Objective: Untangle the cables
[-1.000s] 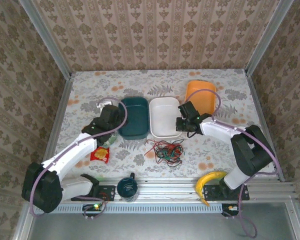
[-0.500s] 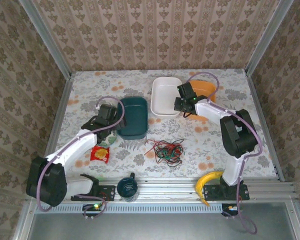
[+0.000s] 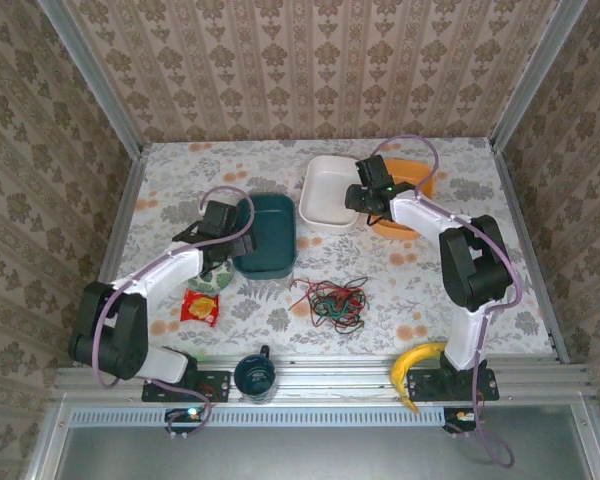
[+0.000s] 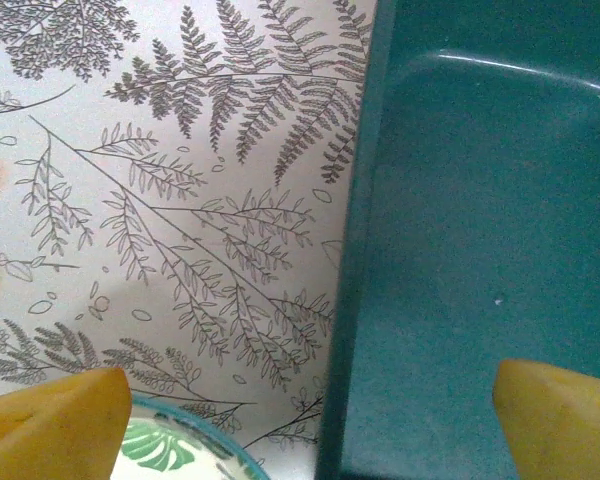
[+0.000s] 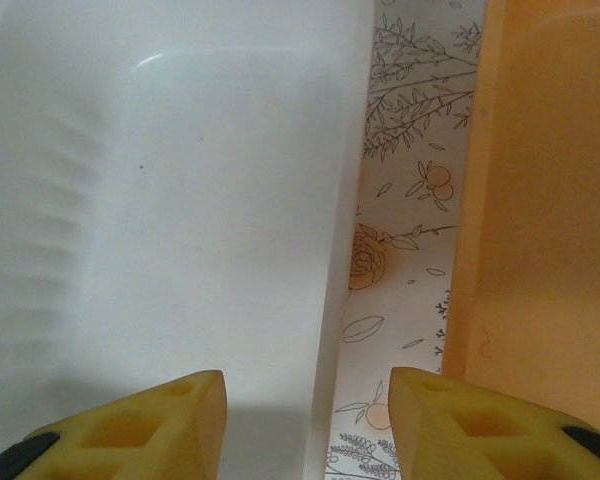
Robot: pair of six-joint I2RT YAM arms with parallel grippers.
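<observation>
item 1, left gripper (image 4: pixel 305 425): jaws are spread wide but being closed. one yellow fingertip (image 4: pixel 55 425) is over the tabletop (image 3: pixel 180 170), the other over the teal tray (image 4: pixel 480 250), with the tray's left rim between them. nothing is being gripped.
item 2, right gripper (image 5: pixel 320 425): jaws are partly parted astride the right wall of the white tray (image 5: pixel 180 200). whether the pads are touching that wall cannot be told. the orange tray (image 5: pixel 550 200) is lying just beside, with a strip of tabletop between.
item 3, the cables (image 3: pixel 330 300): a red, green and black tangle is lying near the front edge, well apart from both grippers.
item 4, surroundings: the floral surface is being enclosed by patterned wallpaper walls (image 3: pixel 310 70). a banana (image 3: pixel 420 362), a dark mug (image 3: pixel 254 375) and a red packet (image 3: pixel 200 307) are lying toward the front.
item 5, changes: a second ago the white tray was lying beside the teal tray. it is now lying farther back near the orange one. the right jaws, then pressed together, are being opened. the cables are remaining in place.
</observation>
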